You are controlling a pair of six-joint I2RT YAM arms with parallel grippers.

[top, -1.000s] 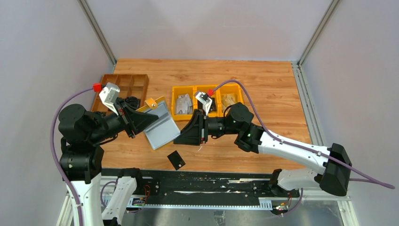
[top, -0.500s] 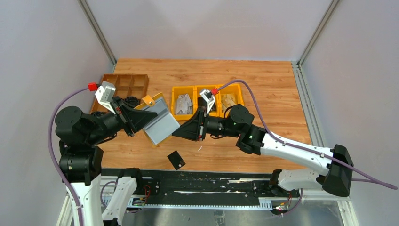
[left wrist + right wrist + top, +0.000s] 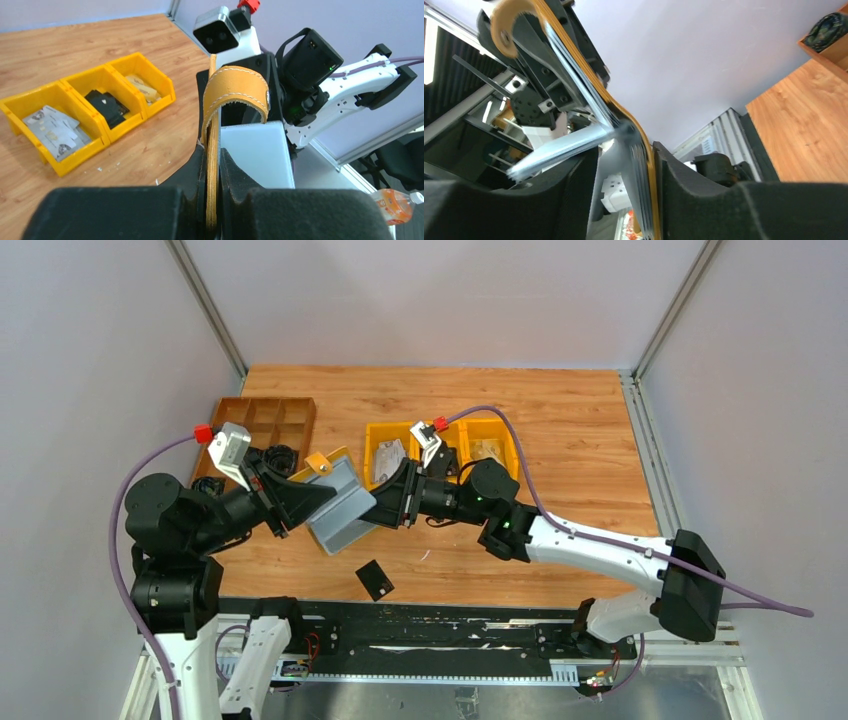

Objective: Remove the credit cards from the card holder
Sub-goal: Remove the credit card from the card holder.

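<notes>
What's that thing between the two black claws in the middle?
The open yellow card holder, left gripper clamping one flap, right gripper straddling the other; the top view shows it.

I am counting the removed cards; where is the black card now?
In the top view the black card lies flat on the wooden table near its front edge, slightly left of centre, just in front of the raised card holder.

Card holder (image 3: 641, 190) is seen edge-on and blurred between the spread fingers of the right gripper (image 3: 626, 150). Its yellow outer side is pressed near one finger. Snap tab (image 3: 504, 22) is curled at top left. Wooden table (image 3: 804, 135) is seen at right.
</notes>
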